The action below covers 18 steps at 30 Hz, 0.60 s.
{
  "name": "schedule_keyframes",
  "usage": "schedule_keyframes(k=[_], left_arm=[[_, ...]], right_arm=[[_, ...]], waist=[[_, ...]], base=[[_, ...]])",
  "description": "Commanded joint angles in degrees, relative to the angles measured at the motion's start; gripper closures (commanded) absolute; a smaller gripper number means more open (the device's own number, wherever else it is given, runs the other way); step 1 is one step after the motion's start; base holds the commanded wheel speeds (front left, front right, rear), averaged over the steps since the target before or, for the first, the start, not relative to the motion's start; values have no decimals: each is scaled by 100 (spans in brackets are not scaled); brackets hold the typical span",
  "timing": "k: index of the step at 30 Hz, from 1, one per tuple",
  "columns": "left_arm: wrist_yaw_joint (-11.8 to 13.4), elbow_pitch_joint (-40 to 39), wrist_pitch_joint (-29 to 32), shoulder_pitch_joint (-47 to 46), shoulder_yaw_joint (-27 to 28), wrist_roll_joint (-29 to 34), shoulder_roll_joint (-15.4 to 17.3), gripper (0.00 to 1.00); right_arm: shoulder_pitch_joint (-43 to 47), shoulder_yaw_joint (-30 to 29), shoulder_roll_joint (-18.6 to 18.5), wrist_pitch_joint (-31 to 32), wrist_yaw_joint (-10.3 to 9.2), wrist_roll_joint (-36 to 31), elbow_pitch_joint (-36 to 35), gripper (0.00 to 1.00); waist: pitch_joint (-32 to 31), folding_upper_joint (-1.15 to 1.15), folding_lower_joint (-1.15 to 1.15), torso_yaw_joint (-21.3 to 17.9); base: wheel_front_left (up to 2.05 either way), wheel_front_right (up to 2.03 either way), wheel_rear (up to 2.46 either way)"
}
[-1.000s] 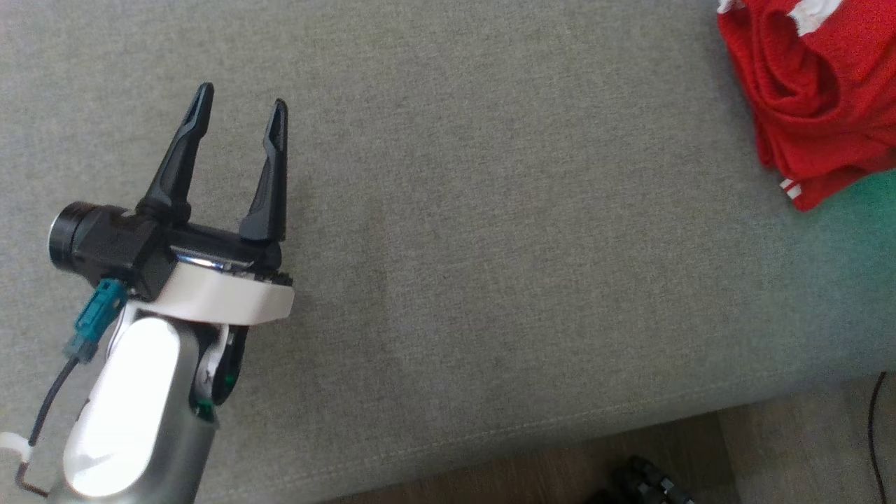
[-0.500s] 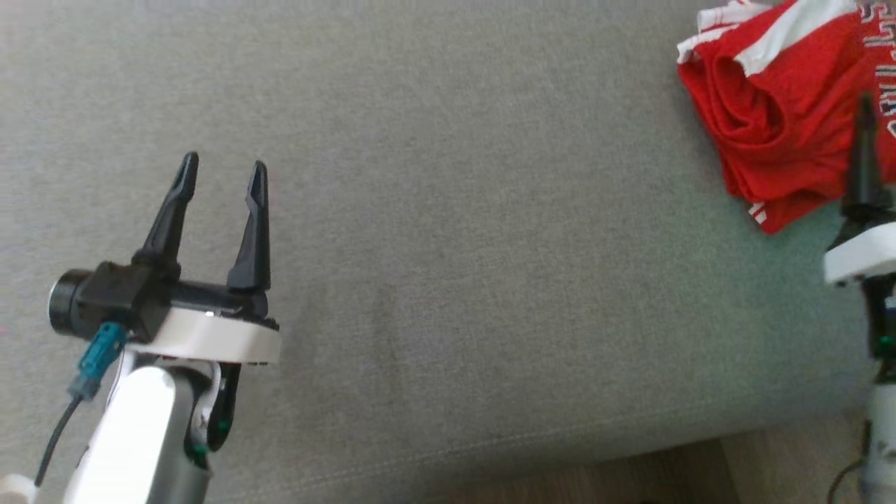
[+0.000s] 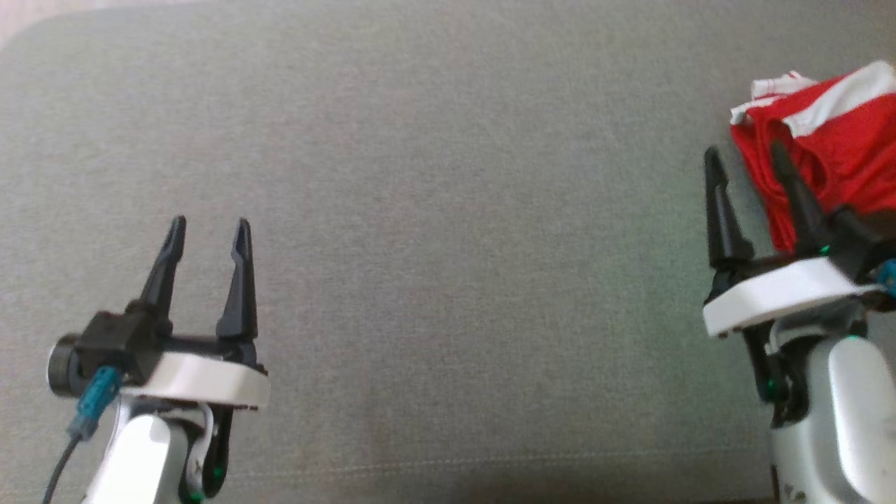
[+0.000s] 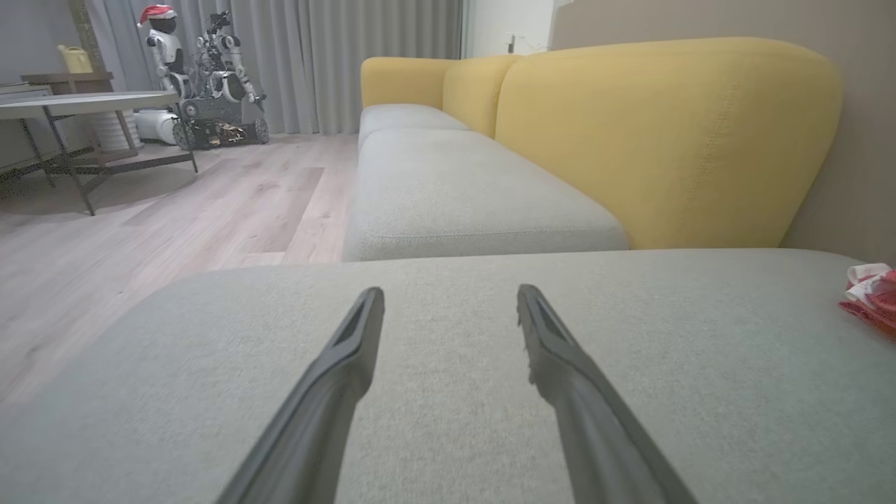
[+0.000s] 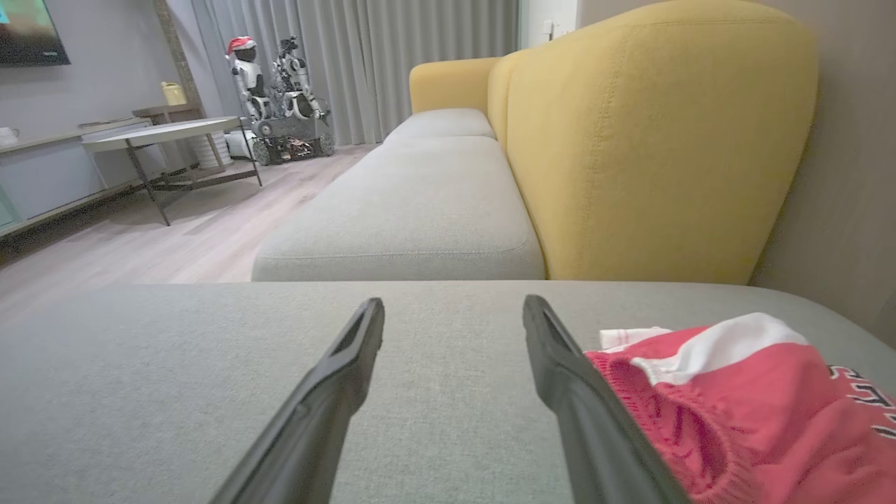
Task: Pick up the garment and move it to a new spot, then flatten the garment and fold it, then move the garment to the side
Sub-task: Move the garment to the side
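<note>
The broad grey cushion (image 3: 448, 210) stretches between the two hands. The left hand (image 3: 210, 224) hovers over its near left part, fingers spread wide and holding nothing. The right hand (image 3: 745, 151) stands at the far right, likewise spread wide and empty. The garment (image 3: 833, 147), red with white trim, lies crumpled on the right end of the cushion, just beyond and to the right of the right hand. In the head view one finger of the right hand crosses in front of the garment's left edge. In the right wrist view the cloth sits at that finger's outer side, not between the fingers, and whether they touch cannot be told. Past the cushion runs a sofa with a yellow back (image 5: 658, 140) and grey seats (image 5: 413, 210), and a grey-brown wall (image 5: 840, 175) rises close behind the garment. Further off across the wooden floor (image 4: 175, 210) stand a side table (image 4: 70, 105), grey curtains (image 4: 350, 56) and another robot in a red cap (image 4: 164, 42). The garment's right part is cut off by the head view's edge, and its lower part there is hidden behind the right wrist. Dark lettering (image 5: 868, 406) on it is only partly shown and unreadable, and in the left wrist view only a small scrap of it shows at the frame edge.
</note>
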Motion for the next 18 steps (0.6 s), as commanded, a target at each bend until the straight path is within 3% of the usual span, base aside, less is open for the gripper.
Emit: schedule_keyframes(k=[1,18], left_arm=[[27,-142,-19,-69,223,-41,150,0],[77,20,66,547,65,-95,217,0]], right_arm=[[0,141,31,-73,-5,31,-154,0],[808,183,60,-199,-5,89,128,0]], waist=[[-133,0,0,116],[-938,0,0,150]], base=[[0,0,0],[0,0,0]])
